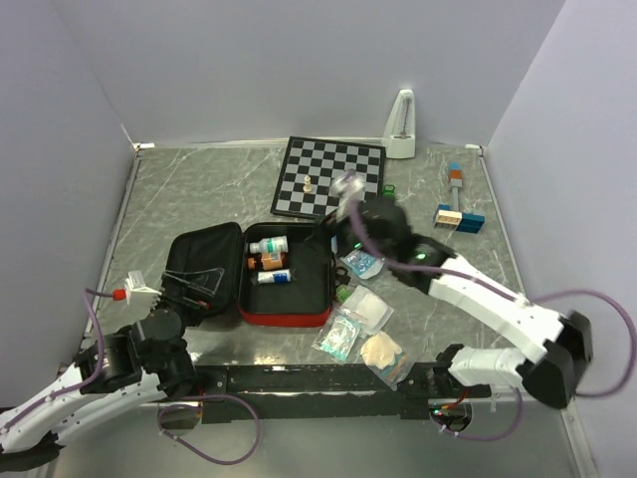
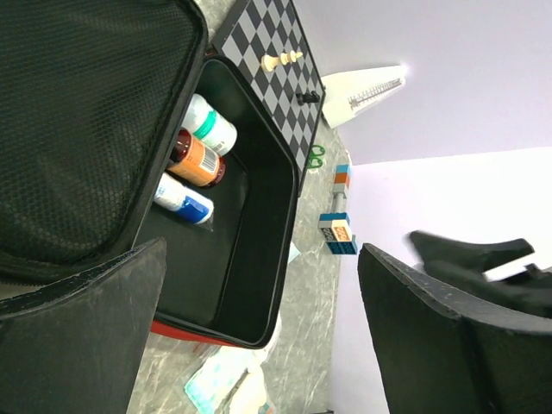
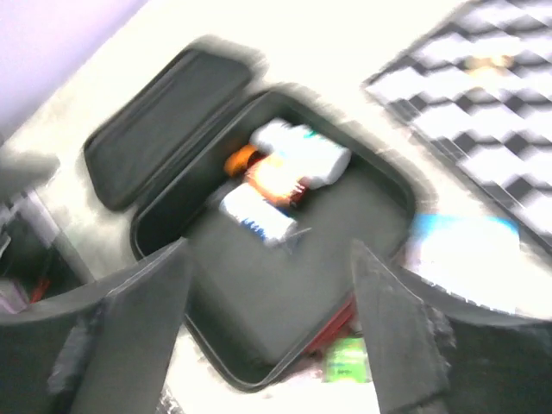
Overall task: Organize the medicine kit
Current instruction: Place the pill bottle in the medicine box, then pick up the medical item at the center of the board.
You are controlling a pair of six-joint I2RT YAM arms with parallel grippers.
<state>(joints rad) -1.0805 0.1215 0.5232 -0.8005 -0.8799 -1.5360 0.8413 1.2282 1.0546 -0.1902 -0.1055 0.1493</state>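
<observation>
The red medicine kit [image 1: 284,319] lies open in the middle of the table, its black lid [image 1: 204,254] folded out to the left. In its tray lie a white bottle with a green band [image 1: 269,244], an orange bottle [image 1: 271,261] and a white-and-blue bottle [image 1: 274,278]. My right gripper [image 1: 336,231] hovers over the tray's far right corner, open and empty; the right wrist view, blurred, shows its open jaws [image 3: 272,336] above the tray's black lining [image 3: 293,285]. My left gripper [image 1: 194,284] is open and empty over the lid's near edge, its jaws [image 2: 259,345] wide apart and pointing toward the tray [image 2: 233,259].
Loose packets lie right of the kit: a blue one [image 1: 360,263], white gauze [image 1: 366,307], a teal one [image 1: 340,334], a beige one [image 1: 383,352]. A chessboard [image 1: 330,177] with pieces, a white metronome [image 1: 401,126] and coloured blocks [image 1: 458,214] stand behind.
</observation>
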